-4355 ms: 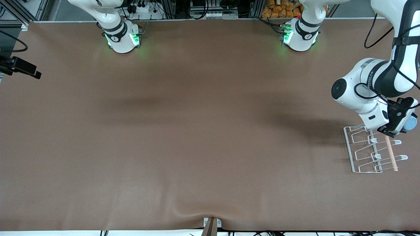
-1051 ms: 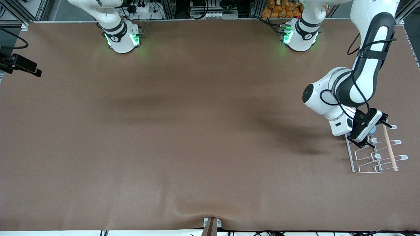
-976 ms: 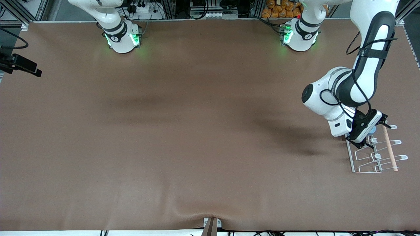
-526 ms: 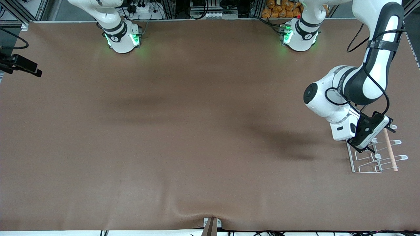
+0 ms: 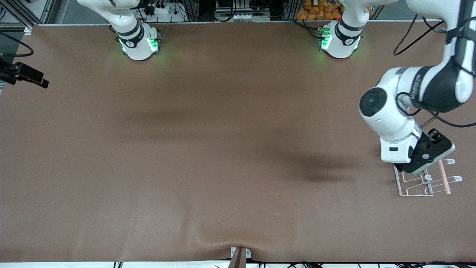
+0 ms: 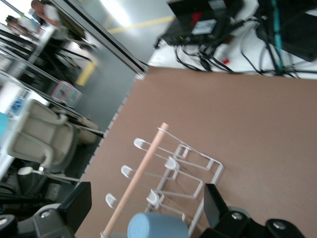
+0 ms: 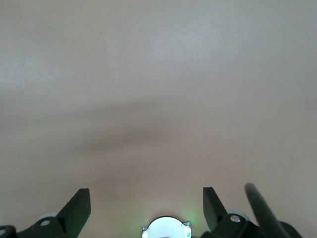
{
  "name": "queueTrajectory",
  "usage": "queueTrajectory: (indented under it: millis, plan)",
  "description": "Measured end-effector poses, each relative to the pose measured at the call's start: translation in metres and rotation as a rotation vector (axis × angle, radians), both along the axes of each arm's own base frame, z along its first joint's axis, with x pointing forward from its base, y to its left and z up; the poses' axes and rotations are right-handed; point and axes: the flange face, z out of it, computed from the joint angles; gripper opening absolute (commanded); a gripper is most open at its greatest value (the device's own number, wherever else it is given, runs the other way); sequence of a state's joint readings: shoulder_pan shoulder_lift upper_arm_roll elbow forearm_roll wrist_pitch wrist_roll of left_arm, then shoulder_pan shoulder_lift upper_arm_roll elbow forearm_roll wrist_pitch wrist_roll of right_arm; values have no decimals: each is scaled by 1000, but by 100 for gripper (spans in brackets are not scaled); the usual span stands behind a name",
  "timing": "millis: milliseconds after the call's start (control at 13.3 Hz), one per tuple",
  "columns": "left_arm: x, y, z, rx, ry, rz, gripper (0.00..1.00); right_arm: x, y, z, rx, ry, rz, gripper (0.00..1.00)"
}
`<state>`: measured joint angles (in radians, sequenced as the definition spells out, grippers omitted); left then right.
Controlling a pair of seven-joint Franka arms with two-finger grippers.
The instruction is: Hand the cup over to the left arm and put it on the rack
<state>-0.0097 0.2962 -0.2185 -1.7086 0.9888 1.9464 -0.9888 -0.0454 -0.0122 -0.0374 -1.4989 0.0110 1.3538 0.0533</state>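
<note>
The light-blue cup (image 6: 157, 226) sits at one end of the white wire rack (image 6: 190, 171), beside its wooden dowel (image 6: 140, 174). My left gripper (image 6: 145, 206) hovers over it, open. Both fingers (image 6: 74, 207) stand well apart from the cup's sides. In the front view the left hand (image 5: 427, 152) hangs over the rack (image 5: 419, 186) at the left arm's end of the table and hides the cup. My right gripper (image 7: 146, 208) is open and holds nothing. It waits high over bare table by its own base (image 7: 166, 230).
The table's edge runs close to the rack, with cables, boxes and a chair (image 6: 42, 139) past it. A black device (image 5: 26, 74) juts in at the right arm's end. A small bracket (image 5: 240, 255) sits at the front edge.
The left hand has risen and turned above the rack, now covering the cup in the front view. Its fingers have opened and let go of the cup. The right arm has not moved.
</note>
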Motion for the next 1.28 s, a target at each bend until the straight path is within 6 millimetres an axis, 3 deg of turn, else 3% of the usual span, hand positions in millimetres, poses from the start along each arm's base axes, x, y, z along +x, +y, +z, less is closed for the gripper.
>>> queueTrajectory:
  millis: [375, 751, 976, 1276]
  plan:
    - [-5, -15, 43, -256, 134, -81, 100, 0, 0, 0, 0, 0, 0, 100]
    - [-33, -23, 117, -618, 216, -205, 100, 0, 0, 0, 0, 0, 0, 100]
    - [-52, -9, 147, -795, 266, -292, 100, 0, 0, 0, 0, 0, 0, 100]
    - [-73, 12, 172, -800, 309, -338, 100, 0, 0, 0, 0, -1, 0, 100]
